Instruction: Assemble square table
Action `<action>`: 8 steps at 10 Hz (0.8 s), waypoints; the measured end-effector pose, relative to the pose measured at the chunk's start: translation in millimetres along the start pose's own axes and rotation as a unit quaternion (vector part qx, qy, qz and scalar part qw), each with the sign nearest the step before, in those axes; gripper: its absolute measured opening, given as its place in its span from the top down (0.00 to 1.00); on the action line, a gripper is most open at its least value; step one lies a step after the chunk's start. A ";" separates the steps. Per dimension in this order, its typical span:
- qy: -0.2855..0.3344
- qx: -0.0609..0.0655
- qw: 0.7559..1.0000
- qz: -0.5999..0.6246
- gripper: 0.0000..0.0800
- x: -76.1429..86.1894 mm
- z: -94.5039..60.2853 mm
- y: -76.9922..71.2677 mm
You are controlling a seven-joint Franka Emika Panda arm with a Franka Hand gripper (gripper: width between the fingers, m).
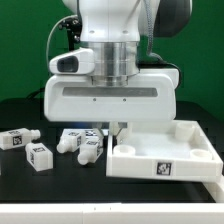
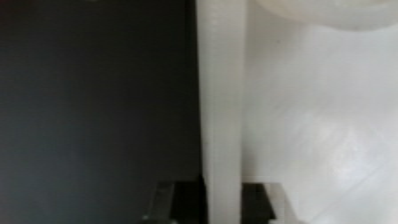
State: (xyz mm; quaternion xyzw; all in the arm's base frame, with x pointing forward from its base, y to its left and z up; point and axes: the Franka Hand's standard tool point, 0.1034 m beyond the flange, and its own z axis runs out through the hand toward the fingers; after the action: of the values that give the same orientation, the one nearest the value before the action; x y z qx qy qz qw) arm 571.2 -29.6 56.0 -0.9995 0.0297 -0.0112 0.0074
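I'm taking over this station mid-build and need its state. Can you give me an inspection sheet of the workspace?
Surface: black tabletop, bare at the front.
Job's things: white square panel is held off the table, rim up, at the exterior view's right. Loose legs lie on the tabletop to its left, and none is seen fitted in the panel.
Clutter: nothing seen.
Grippers: hand is shut on the panel's rim, with a finger on each side of the wall in the wrist view.
Cables: seen along the robot arm and behind it.
Surroundings: green backdrop behind the table.
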 end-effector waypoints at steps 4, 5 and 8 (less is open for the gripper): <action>0.001 -0.001 1.000 -0.020 0.93 1.4 8.3 2.5; 0.001 -0.002 1.000 -0.025 0.93 0.3 10.0 3.6; 0.001 -0.006 0.999 -0.045 0.93 -6.7 18.6 11.4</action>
State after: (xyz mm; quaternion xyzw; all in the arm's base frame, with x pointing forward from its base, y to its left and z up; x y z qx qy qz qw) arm 564.2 -40.3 37.1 -0.9998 -0.0152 -0.0124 0.0005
